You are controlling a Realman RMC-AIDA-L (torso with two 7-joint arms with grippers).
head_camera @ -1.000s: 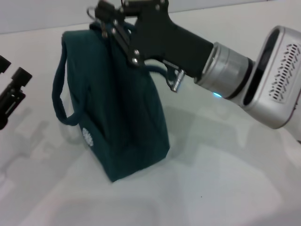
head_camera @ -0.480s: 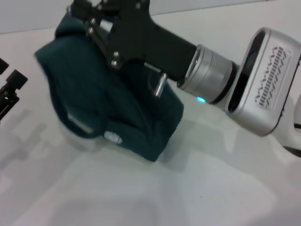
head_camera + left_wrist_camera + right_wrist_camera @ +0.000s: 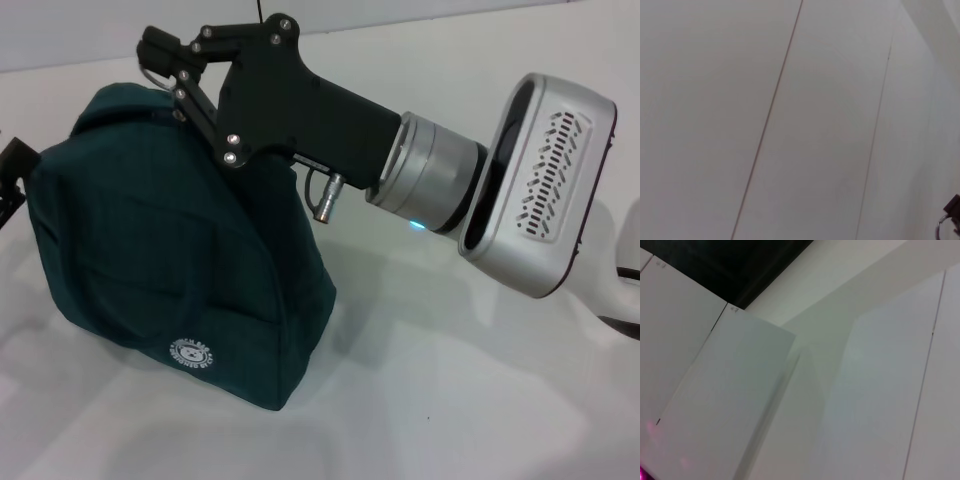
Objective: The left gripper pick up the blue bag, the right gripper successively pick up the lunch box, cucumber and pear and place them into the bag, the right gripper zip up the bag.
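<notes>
Sitting on the white table (image 3: 480, 400) toward its left edge, the blue bag (image 3: 170, 270) leans over, with its top tipped to the far side. The right gripper (image 3: 158, 52) reaches across the bag's top, and its fingers look pinched on a small metal ring (image 3: 152, 76), probably to pull the zipper. The left gripper (image 3: 12, 172) waits at the left edge, mostly hidden, so I cannot tell its state.
</notes>
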